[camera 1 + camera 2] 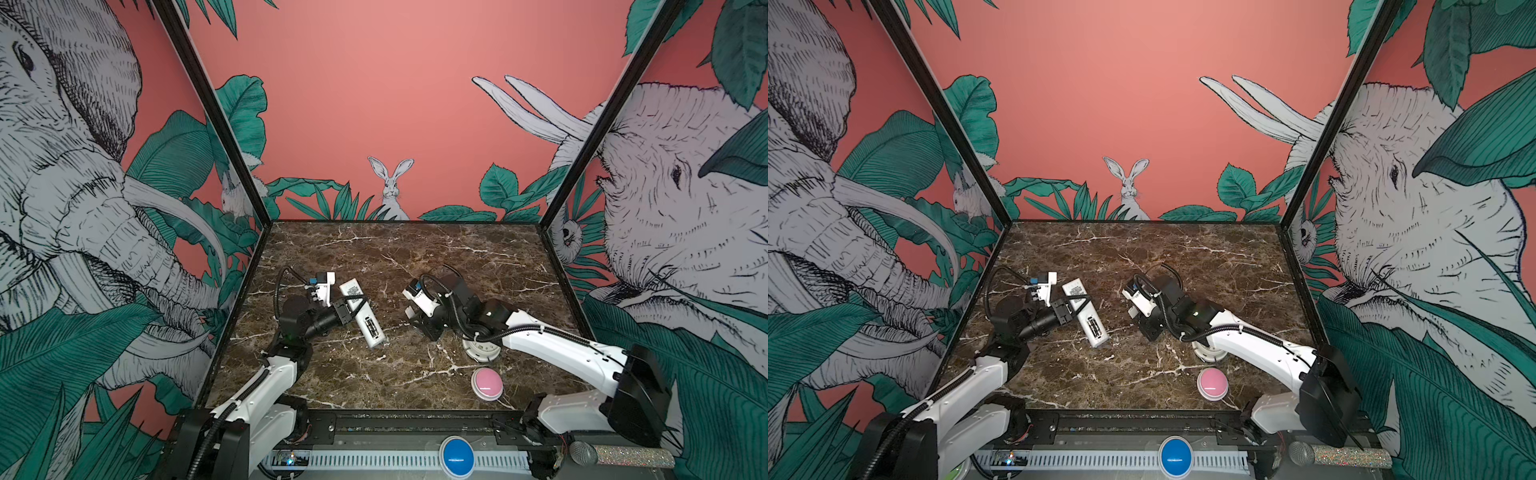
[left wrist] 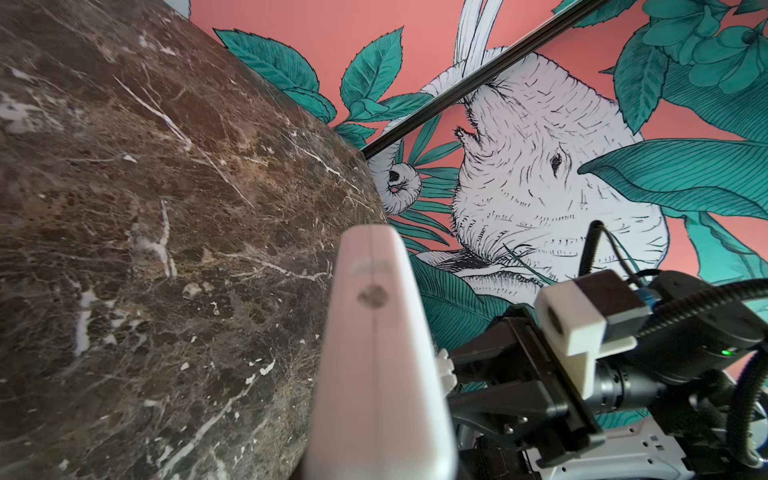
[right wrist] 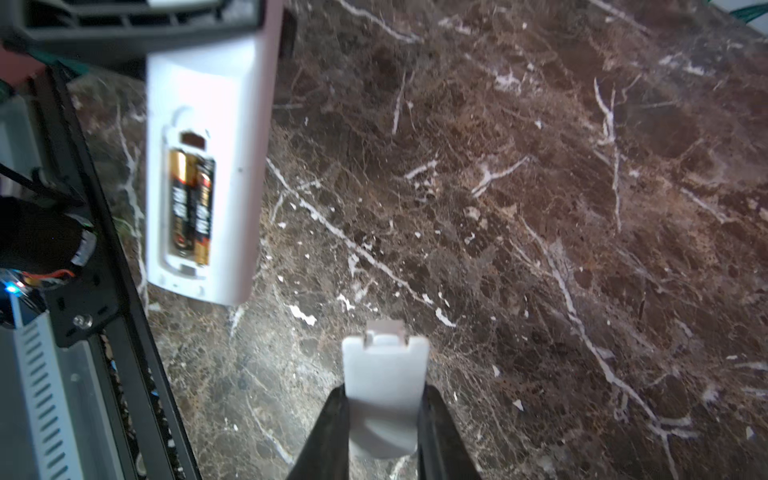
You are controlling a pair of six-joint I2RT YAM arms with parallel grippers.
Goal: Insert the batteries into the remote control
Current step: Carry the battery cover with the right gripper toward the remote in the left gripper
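Left hand [image 1: 352,306] is clamped across the middle of the remote [image 1: 365,322], back side up, over the left half of the desk [image 1: 415,257]. Its low end is clear of the desk. Both batteries [image 3: 191,208] sit in the open bay. Right hand [image 3: 384,401] is clamped on the cover [image 3: 384,361], well apart from the remote.

Risks, as judged:
- Cover arrives skewed, so the tabs miss the bay slots.
- Push on the cover pivots the remote in the left grip.
- Tilt sheds a battery.

Lighting was even, soft; both top views bowed at edges. Remote control [image 2: 374,374] was blurred close-up; counter [image 3: 257,361] showed glare.
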